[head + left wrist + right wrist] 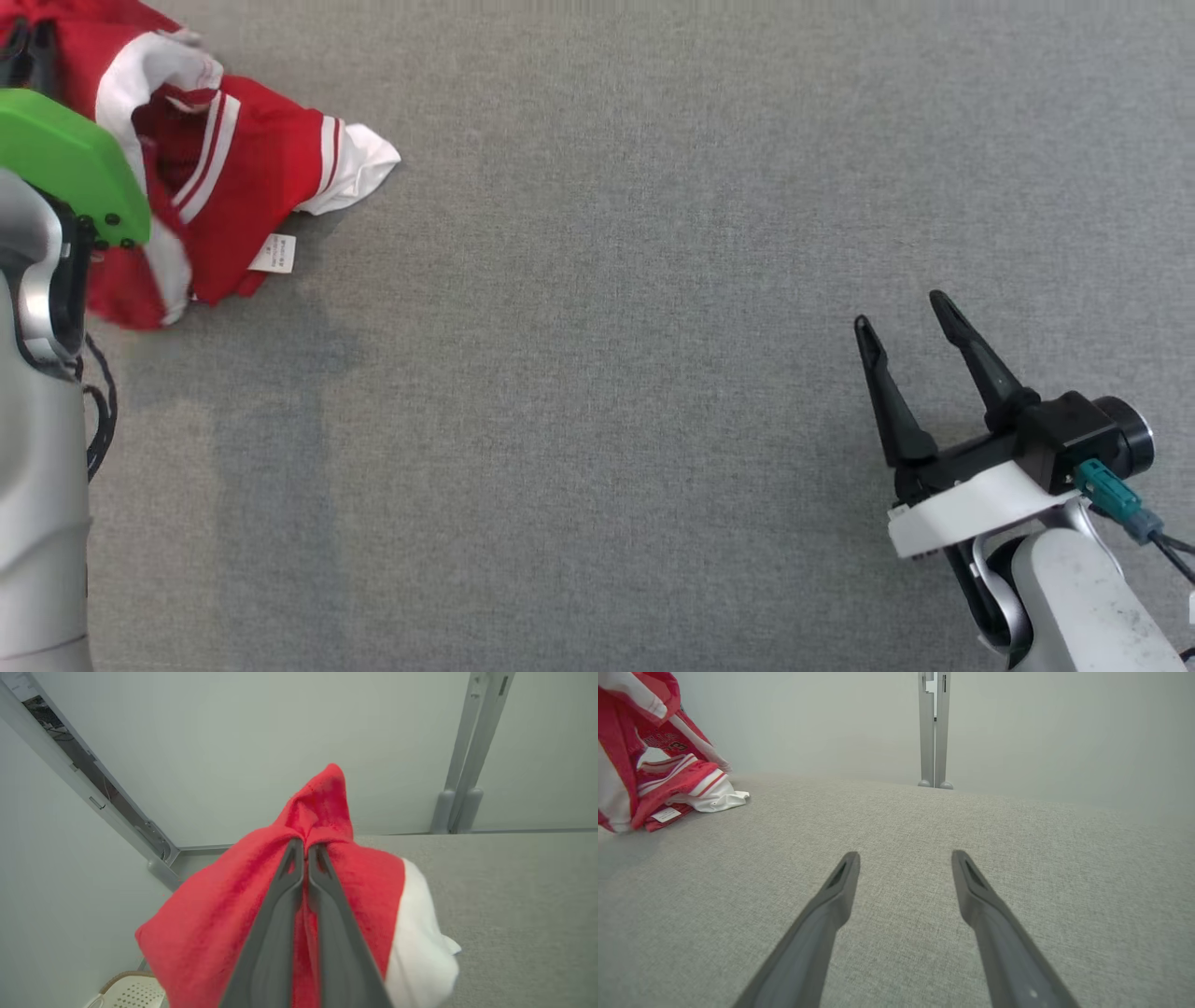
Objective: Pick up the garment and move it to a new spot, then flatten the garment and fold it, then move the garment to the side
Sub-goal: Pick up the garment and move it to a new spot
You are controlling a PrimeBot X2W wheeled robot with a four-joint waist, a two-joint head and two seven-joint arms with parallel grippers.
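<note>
1. The left gripper [306, 847] pinches a fold of the shirt [243, 177], at ten o'clock on the table [607, 373] — so thin a bite could slip.
2. The right gripper [901, 313], at four o'clock, is open and empty — one-handed carrying may drag the cloth.

You look down on a grey fabric-covered surface [597, 392]. At its far-left corner the red-and-white garment [261, 159] rests bunched, with its white label [275, 253] against the fabric.
</note>
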